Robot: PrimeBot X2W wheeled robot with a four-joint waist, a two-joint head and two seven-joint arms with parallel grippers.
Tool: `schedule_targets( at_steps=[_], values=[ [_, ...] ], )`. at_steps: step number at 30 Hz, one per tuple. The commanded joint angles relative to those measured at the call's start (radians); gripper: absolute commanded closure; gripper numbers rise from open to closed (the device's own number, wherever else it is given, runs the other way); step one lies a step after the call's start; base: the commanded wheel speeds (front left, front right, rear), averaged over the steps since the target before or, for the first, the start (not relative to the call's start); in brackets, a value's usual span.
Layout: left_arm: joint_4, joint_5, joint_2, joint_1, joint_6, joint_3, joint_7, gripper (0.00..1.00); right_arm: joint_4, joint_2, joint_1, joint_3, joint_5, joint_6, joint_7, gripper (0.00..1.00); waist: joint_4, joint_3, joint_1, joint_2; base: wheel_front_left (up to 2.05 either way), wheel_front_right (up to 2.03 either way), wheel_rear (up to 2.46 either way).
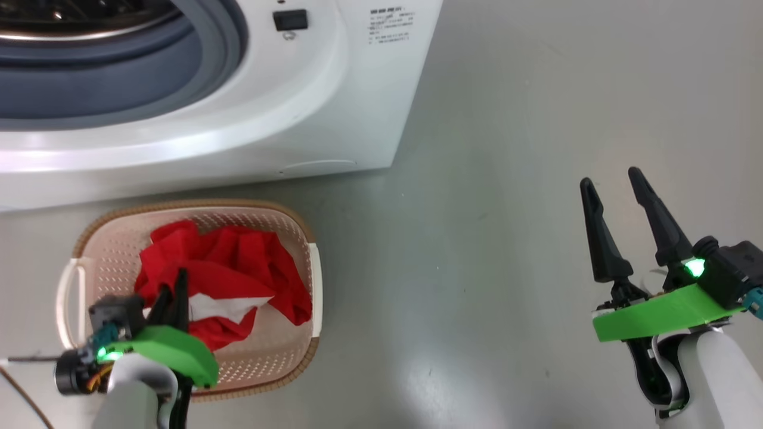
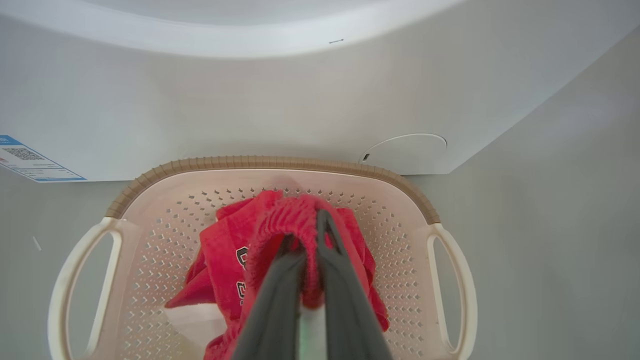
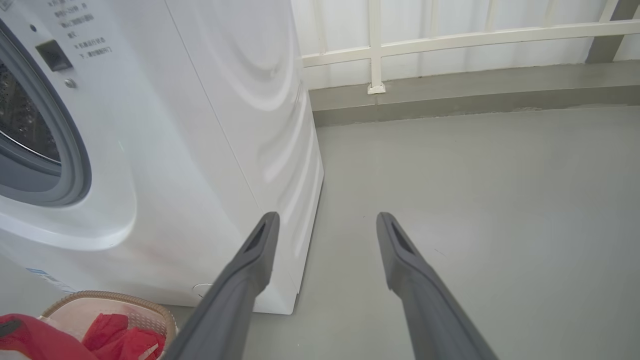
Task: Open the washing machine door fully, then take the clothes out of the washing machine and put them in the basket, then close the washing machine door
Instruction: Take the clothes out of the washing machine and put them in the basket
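Clothes [image 1: 226, 268]: red heap with a white patch, lying in the basket [image 1: 197, 204] at the lower left of the head view, just in front of the washing machine [image 1: 334, 107].

Left gripper [image 1: 173, 285]: pinched shut on a ribbed red fold at the heap's lower left.

Right gripper [image 1: 610, 176]: spread wide and holding nothing, over bare floor at the right, well apart from the basket.

Handling, as a judgement: light, limp, not fragile. Cloth will drape and drag and may catch on the rim. The best hold looks like a bunched fold or the ribbed band, not a single flat layer.

Heap is crumpled, with no clear front. Its longer spread runs from upper left to lower right across the basket.
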State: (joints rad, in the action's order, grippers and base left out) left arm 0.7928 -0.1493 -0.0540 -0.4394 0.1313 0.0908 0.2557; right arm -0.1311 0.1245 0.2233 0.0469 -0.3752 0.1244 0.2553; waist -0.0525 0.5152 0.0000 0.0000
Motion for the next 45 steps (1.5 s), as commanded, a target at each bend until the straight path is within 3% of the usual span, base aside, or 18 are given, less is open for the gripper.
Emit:
schedule_targets(
  at_steps=[1, 14, 15, 17, 18, 19, 20, 21, 34, 45],
  values=[
    [0.016, 0.002, -0.038, -0.026, -0.001, 0.018, 0.006, 1.0, 0.025, 0.006, 0.014, 0.023, 0.009, 0.006, 0.006, 0.0, -0.018, 0.039, 0.0, 0.0, 0.0, 0.0, 0.0],
    [0.192, 0.002, -0.085, -0.139, -0.001, -0.024, 0.006, 1.0, 0.035, 0.0, 0.041, 0.036, 0.012, 0.006, 0.006, 0.0, -0.052, 0.101, 0.0, 0.0, 0.0, 0.0, 0.0],
    [0.202, 0.002, -0.085, -0.145, -0.001, -0.025, 0.006, 0.93, 0.035, 0.001, 0.043, 0.037, 0.012, 0.006, 0.006, 0.0, -0.052, 0.104, 0.0, 0.0, 0.0, 0.0, 0.0],
    [0.219, 0.004, -0.087, -0.157, -0.001, -0.024, 0.006, 0.62, 0.034, 0.002, 0.046, 0.039, 0.012, 0.006, 0.006, 0.0, -0.053, 0.109, 0.0, 0.0, 0.0, 0.0, 0.0],
    [0.226, 0.004, -0.088, -0.162, -0.001, -0.022, 0.006, 0.52, 0.033, 0.002, 0.048, 0.04, 0.012, 0.006, 0.006, 0.0, -0.054, 0.111, 0.0, 0.0, 0.0, 0.0, 0.0],
    [0.232, 0.004, -0.09, -0.166, -0.001, -0.019, 0.006, 0.19, 0.033, 0.002, 0.05, 0.042, 0.013, 0.006, 0.006, 0.0, -0.055, 0.113, 0.0, 0.0, 0.0, 0.0, 0.0],
    [0.236, 0.004, -0.091, -0.17, -0.001, -0.016, 0.006, 0.05, 0.032, 0.001, 0.052, 0.043, 0.013, 0.006, 0.006, 0.0, -0.056, 0.113, 0.0, 0.0, 0.0, 0.0, 0.0],
    [0.241, 0.005, -0.092, -0.173, -0.001, -0.014, 0.006, 0.0, 0.032, 0.001, 0.053, 0.044, 0.013, 0.006, 0.006, 0.0, -0.056, 0.114, 0.0, 0.0, 0.0, 0.0, 0.0],
    [0.233, 0.009, -0.087, -0.17, -0.002, 0.022, 0.006, 0.0, 0.021, 0.004, 0.049, 0.048, 0.015, 0.006, 0.006, 0.0, -0.043, 0.087, 0.0, 0.0, 0.0, 0.0, 0.0],
    [0.119, -0.01, -0.067, -0.097, -0.001, 0.081, 0.006, 0.0, 0.002, 0.004, 0.022, 0.05, 0.009, 0.006, 0.006, 0.0, -0.022, -0.012, 0.0, 0.0, 0.0, 0.0, 0.0]
  ],
)
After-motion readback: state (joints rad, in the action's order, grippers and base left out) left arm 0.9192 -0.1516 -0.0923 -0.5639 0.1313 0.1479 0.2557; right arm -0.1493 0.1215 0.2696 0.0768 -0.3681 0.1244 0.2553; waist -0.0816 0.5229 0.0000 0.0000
